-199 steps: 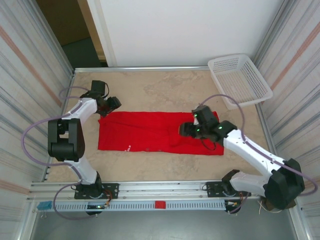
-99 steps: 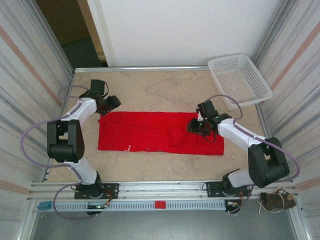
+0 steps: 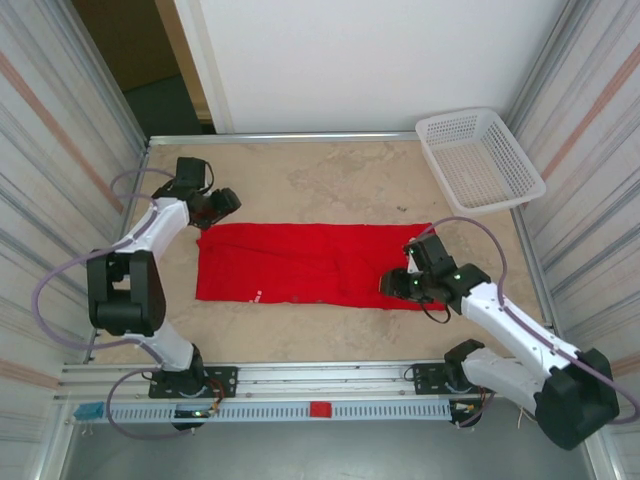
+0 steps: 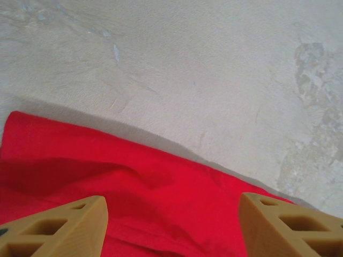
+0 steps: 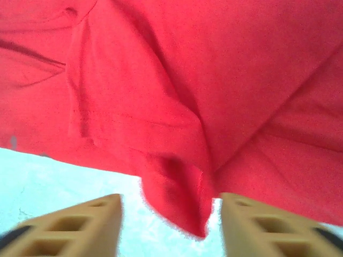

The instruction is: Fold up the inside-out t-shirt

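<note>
The t-shirt (image 3: pixel 300 265) lies flat on the table (image 3: pixel 330 170) as a long red band, with the white basket (image 3: pixel 480 160) well off its far right corner. I read this as mid-fold: the length is already narrowed, and the ends have yet to be brought over.

My left gripper (image 3: pixel 222 205) hangs just above the shirt's far left corner. In its wrist view the fingers stand wide apart with nothing between them, and the red edge and bare table lie beneath. My right gripper (image 3: pixel 398 283) sits at the shirt's near right edge. Its fingers are apart too, and a loose flap of the hem (image 5: pixel 182 209) pokes up between them, with table showing on either side of it. The flap is bracketed, not pinched.

As I judge it, the next move is to open the right fingers further, leave that flap on the table and move back over the shirt toward its far side. The left side needs to drop onto its corner and close on every layer. A shallow bite would take only the top layer and drag the band askew.

A second ago the right gripper was further in on the shirt, over its right part. Half a second ago it was nearer the shirt's far right edge, and now it has come down to the near edge. The left gripper has barely shifted, and the shirt's outline looks about the same.
</note>
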